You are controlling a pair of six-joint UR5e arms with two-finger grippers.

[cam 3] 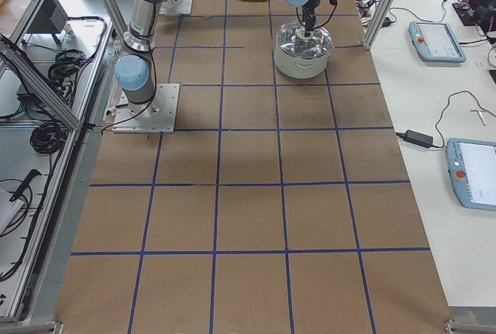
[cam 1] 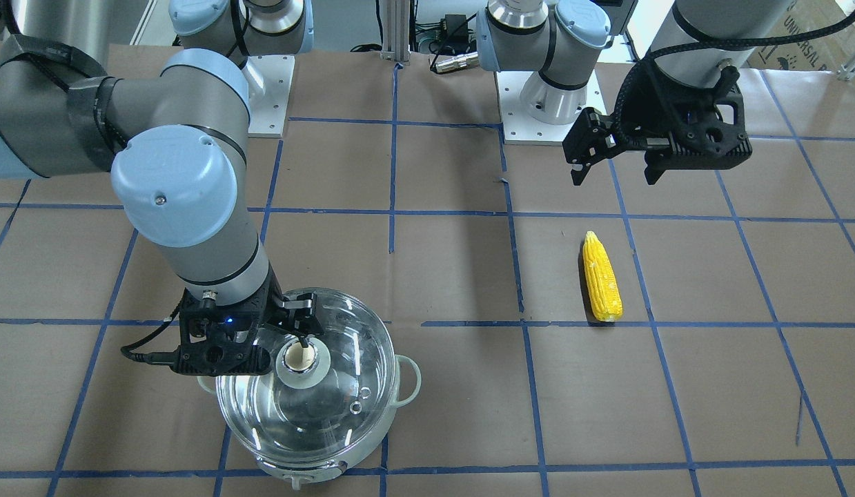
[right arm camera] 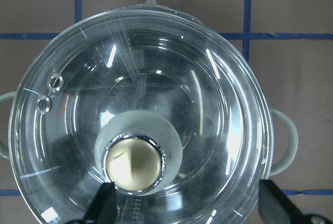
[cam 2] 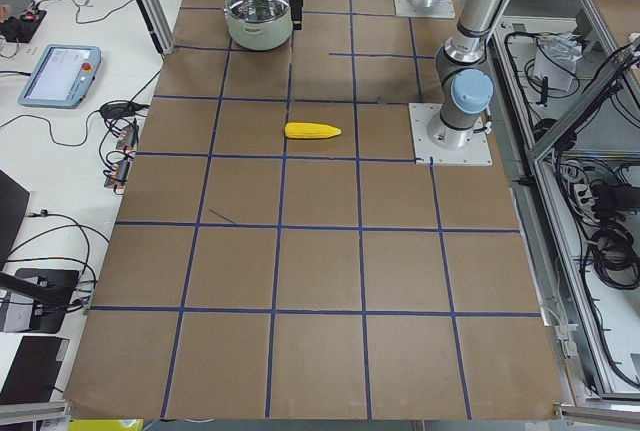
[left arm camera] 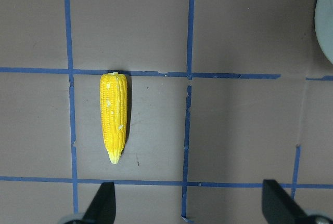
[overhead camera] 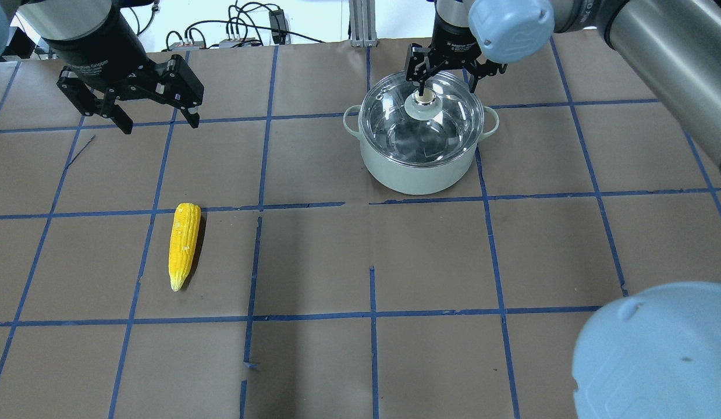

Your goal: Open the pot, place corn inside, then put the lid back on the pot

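Pale round pot (cam 1: 310, 469) sits closed under its clear domed glass lid (cam 1: 344, 386), right gripper (right arm camera: 187, 208) spread wide above the knob (cam 1: 301, 357), grasping nothing. Rightward, tapered yellow corn cob (cam 1: 602, 279) lies on brown table (cam 1: 455, 276); left gripper (cam 1: 615, 172) hangs released, empty.

Lighting: bright, even, from overhead; the brown paper-covered bench (overhead camera: 430, 256) uniformly lit. Shadows: soft; a narrow dark band beside the yellow tapered corn cob (overhead camera: 183, 244), a faint broad patch mid-bench in the front-facing view. Glare: white streaks across the clear domed glass lid (right arm camera: 156, 78), a bright ring around its beige knob disc (right arm camera: 132, 164). Focus: sharp generally; the pale blue arm joint cap (overhead camera: 657, 355) at the overhead view's corner slightly soft.
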